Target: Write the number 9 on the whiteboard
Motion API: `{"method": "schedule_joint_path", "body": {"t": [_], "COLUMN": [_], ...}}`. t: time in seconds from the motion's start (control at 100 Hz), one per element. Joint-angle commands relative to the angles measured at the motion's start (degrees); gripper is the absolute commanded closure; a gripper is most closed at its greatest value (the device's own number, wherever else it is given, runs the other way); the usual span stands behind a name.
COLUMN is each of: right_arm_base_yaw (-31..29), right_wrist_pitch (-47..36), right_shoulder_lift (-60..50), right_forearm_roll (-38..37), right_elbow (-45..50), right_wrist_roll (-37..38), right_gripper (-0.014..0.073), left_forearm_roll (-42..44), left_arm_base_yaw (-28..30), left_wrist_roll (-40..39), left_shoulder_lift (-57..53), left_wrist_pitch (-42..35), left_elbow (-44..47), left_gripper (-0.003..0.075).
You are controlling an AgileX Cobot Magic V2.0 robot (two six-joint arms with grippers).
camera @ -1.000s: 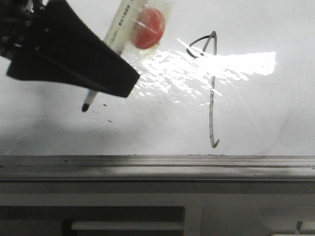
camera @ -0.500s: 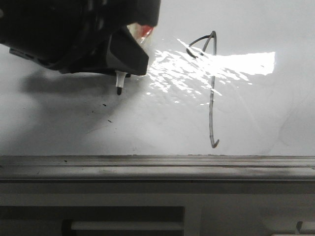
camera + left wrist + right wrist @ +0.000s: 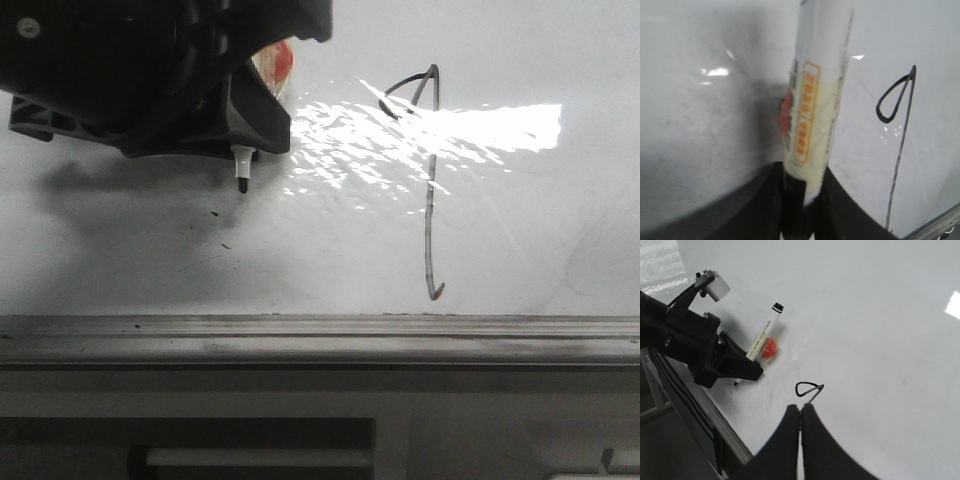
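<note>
The left end effector (image 3: pixel 215 120) is gripping a marker (image 3: pixel 815 110) in the upper left of the front frame, its dark tip (image 3: pixel 241 184) pointing down over the whiteboard (image 3: pixel 520 230). The right end effector (image 3: pixel 800 420) is hanging with fingers pressed together, holding nothing. The 9 (image 3: pixel 430 180) is standing right of center, its loop beside the glare (image 3: pixel 480 128).

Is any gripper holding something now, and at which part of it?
The left gripper holds the marker by the tip end of its barrel; the tip sticks out past the fingers. The right gripper is shut and holds nothing.
</note>
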Motion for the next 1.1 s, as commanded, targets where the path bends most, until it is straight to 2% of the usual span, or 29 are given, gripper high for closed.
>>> {"method": "schedule_joint_path", "body": {"t": [0.0,0.1,0.26,0.32,0.47,0.52,0.64,0.73,0.84,0.94,1.01,1.09], "right_arm_base_yaw": [0.11,0.11,0.11,0.11,0.11,0.11,0.11,0.11,0.11,0.11,0.11,0.11], "right_wrist_pitch": [-3.41,-3.5,-3.5,-3.5,-3.63,-3.63,-3.63,-3.63,-3.19,-3.04,-3.56,-5.18], "right_shoulder_lift": [0.33,0.33,0.33,0.33,0.33,0.33,0.33,0.33,0.33,-0.16,-1.35,-3.87], "right_forearm_roll": [-3.29,-3.29,-3.29,-3.29,-3.29,-3.41,-3.41,-3.41,-3.98,-4.69,-5.47,-8.28], "right_elbow": [-1.2,-1.2,-1.2,-1.2,-1.2,-1.2,-1.2,-1.2,-1.2,-1.06,-0.03,3.09], "right_wrist_roll": [0.26,0.26,0.26,0.26,0.26,0.26,0.26,0.26,0.26,0.6,0.6,0.6], "right_gripper": [0.0644,0.0644,0.0644,0.0644,0.0644,0.0644,0.0644,0.0644,0.0644,0.0644,0.0644,0.0644], "left_forearm_roll": [-0.36,-0.36,-0.87,-0.99,-0.99,-0.99,-0.76,-0.76,-0.76,-0.76,-1.41,-2.66], "left_arm_base_yaw": [0.63,0.63,0.63,0.63,0.63,0.63,0.63,0.22,-0.71,-3.01,-5.25,-7.85], "left_wrist_roll": [0.39,0.39,0.39,0.39,0.39,0.39,0.39,0.39,0.52,7.86,15.27,21.03], "left_shoulder_lift": [1.75,2.33,2.46,2.46,2.46,2.46,1.53,-0.73,-5.41,-11.85,-17.14,-23.28], "left_wrist_pitch": [-7.25,-7.61,-10.1,-10.95,-12.13,-11.99,-11.37,-11.36,-11.25,-10.77,-10.22,-10.34], "left_elbow": [-0.73,-0.73,-0.73,-0.73,-0.73,-0.73,-0.96,-0.96,-0.96,-0.73,0.23,2.32], "left_gripper": [0.0734,0.0659,0.0439,0.0401,0.0389,0.0353,0.0164,0.006,0.005,0.0058,0.0115,0.026]}}
